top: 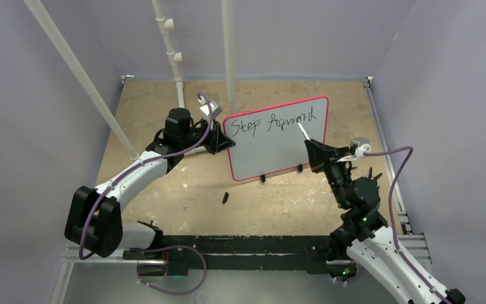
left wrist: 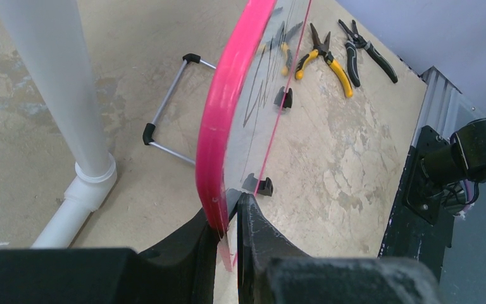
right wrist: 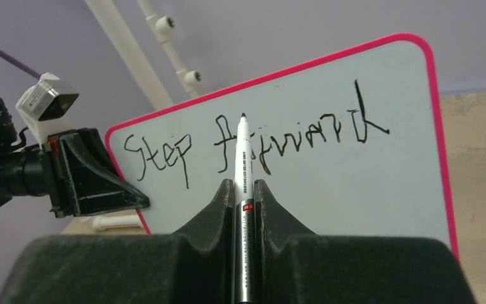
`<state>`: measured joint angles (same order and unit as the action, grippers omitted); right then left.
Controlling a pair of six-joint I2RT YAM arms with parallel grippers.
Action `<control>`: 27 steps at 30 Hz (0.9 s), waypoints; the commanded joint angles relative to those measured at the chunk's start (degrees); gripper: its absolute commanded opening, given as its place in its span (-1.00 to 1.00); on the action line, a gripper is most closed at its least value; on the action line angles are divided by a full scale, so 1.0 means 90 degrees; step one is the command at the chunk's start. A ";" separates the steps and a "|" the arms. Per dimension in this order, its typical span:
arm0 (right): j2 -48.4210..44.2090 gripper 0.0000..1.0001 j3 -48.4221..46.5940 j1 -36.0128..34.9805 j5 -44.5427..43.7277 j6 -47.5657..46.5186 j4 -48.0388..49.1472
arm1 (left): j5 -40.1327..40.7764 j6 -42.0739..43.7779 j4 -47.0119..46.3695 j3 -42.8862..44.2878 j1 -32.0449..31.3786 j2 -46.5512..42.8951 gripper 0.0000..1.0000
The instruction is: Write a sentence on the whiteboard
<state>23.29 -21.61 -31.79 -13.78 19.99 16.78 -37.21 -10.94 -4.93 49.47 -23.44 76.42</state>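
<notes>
The whiteboard [top: 278,142] stands upright on the table [top: 183,190], a little toward 1 o'clock of the table's middle in the top view, with its written face turned toward the arms. Its small black feet [top: 262,178] rest on the tabletop along its 6 o'clock edge. The sentence [top: 272,122] is one line of black handwriting along the board's 12 o'clock edge, reading roughly "Step forward".

The left gripper [left wrist: 228,212] is at the board's 9 o'clock edge, about halfway up. Its jaws are drawn narrow and pinch the pink-red frame, one finger on the front and one on the back. The right gripper [right wrist: 245,187] sits at the board's 3 o'clock side, closed tight on a marker [right wrist: 243,158]. In the top view the marker's tip points toward 11 o'clock, at the middle of "forward". Whether the tip touches the surface cannot be told.

A small black piece [top: 225,198] lies on the table at 7 o'clock of the board, apart from it. In the left wrist view a white pipe [left wrist: 57,95] rises from the table at 10 o'clock. Between it and the board's back is a wire stand [left wrist: 171,107] with black end caps. Several pliers [left wrist: 324,60], some with yellow handles, lie on the table at 1 o'clock, on the written side of the board
</notes>
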 commanded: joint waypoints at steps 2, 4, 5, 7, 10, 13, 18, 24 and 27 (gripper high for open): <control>0.0310 -1.00 0.0091 0.0026 0.0627 0.0486 0.0320 | 0.0471 0.0195 0.0294 -0.0142 -0.0061 -0.0073 -1.00; 0.0571 -1.00 0.0108 0.0020 0.0846 0.0624 0.0416 | 0.0451 0.0153 0.0294 -0.0148 -0.0061 -0.0034 -1.00; 0.0716 -1.00 0.0123 0.0018 0.0980 0.0680 0.0500 | 0.0423 0.0106 0.0299 -0.0127 -0.0061 0.0017 -1.00; 0.1143 -1.00 0.0173 0.0008 0.1286 0.0814 0.0704 | 0.0359 0.0017 0.0343 -0.0102 -0.0080 0.0143 -1.00; 0.1610 -1.00 0.0281 -0.0184 0.1514 0.1018 0.1184 | 0.0439 -0.0028 0.0444 -0.0051 -0.0183 0.0251 -1.00; 0.1840 -1.00 0.0301 -0.0689 0.1278 0.1020 0.1438 | 0.0455 -0.0036 0.0476 -0.0047 -0.0208 0.0249 -1.00; 0.1908 -1.00 0.0538 -0.1688 0.0654 0.0689 0.2047 | 0.0528 -0.0019 0.0535 -0.0004 -0.0208 0.0249 -1.00; 0.2147 -1.00 0.0824 -0.1796 0.0544 0.0746 0.2652 | 0.0572 0.0012 0.0528 0.0033 -0.0208 0.0249 -1.00; 0.2303 -1.00 0.0866 -0.1900 0.0409 0.0701 0.2972 | 0.0580 0.0033 0.0695 0.0046 -0.0208 0.0266 -1.00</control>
<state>42.74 -14.28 -47.72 -7.60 27.38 35.86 -35.81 -11.40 -4.97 49.39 -24.16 76.64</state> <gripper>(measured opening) 0.121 0.123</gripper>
